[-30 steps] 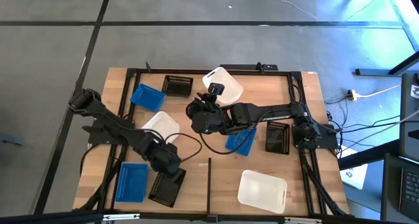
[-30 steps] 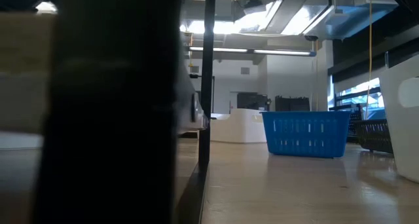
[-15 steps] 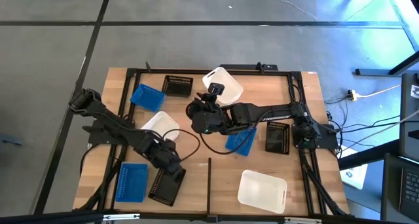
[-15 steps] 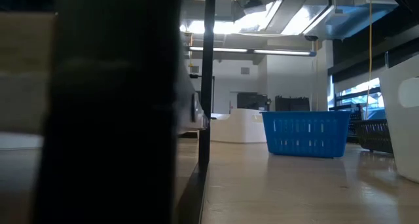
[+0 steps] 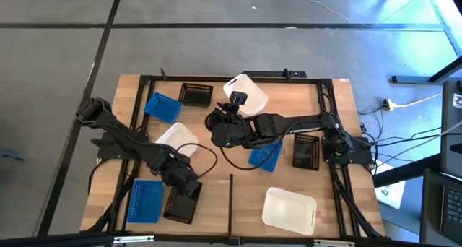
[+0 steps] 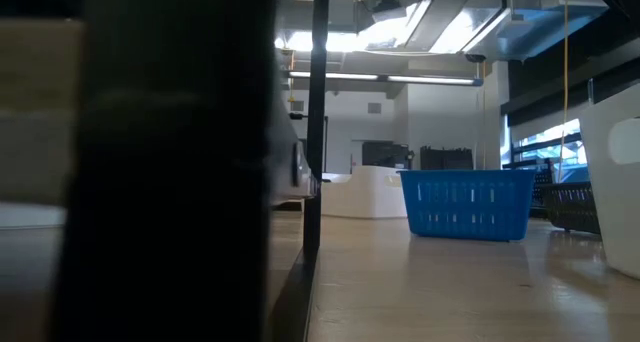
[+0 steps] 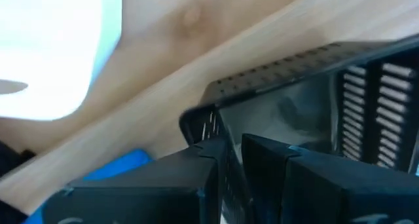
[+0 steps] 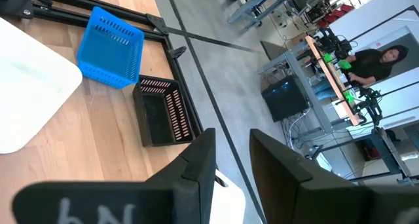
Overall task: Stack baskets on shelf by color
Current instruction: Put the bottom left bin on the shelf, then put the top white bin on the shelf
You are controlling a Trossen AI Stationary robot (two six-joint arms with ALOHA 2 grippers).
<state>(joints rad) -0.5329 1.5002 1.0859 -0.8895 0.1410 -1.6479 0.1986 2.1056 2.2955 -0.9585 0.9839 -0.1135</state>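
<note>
On the shelf (image 5: 339,95), near its front left, is a black basket (image 5: 180,205), with my left gripper (image 5: 185,186) shut on it from above. A blue basket (image 5: 144,201) sits just left of it and a white basket (image 5: 177,139) just beyond. My right gripper (image 8: 232,152) hangs open and high over the shelf's middle, holding nothing. Below that arm lie a white basket (image 5: 249,95) and a blue basket (image 5: 266,156). A dark shape fills the left of the low view. My left gripper holds the black basket by one wall (image 7: 219,119), close to a corner. One finger (image 7: 196,168) is outside the wall and the other (image 7: 281,162) inside the basket. The fingers come from above, pointing steeply down. I cannot tell whether the basket's bottom rests on the shelf.
More baskets lie about: blue (image 5: 162,106) and black (image 5: 195,94) at the far left, black (image 5: 306,151) at the right, white (image 5: 289,208) at the near right. Black rails (image 5: 230,204) edge and cross the board. Bare wood shows between the near baskets.
My left gripper has moved slightly left and toward the back, and has rolled and tipped a little at the wrist. The black basket in its hold has turned slightly with it.
</note>
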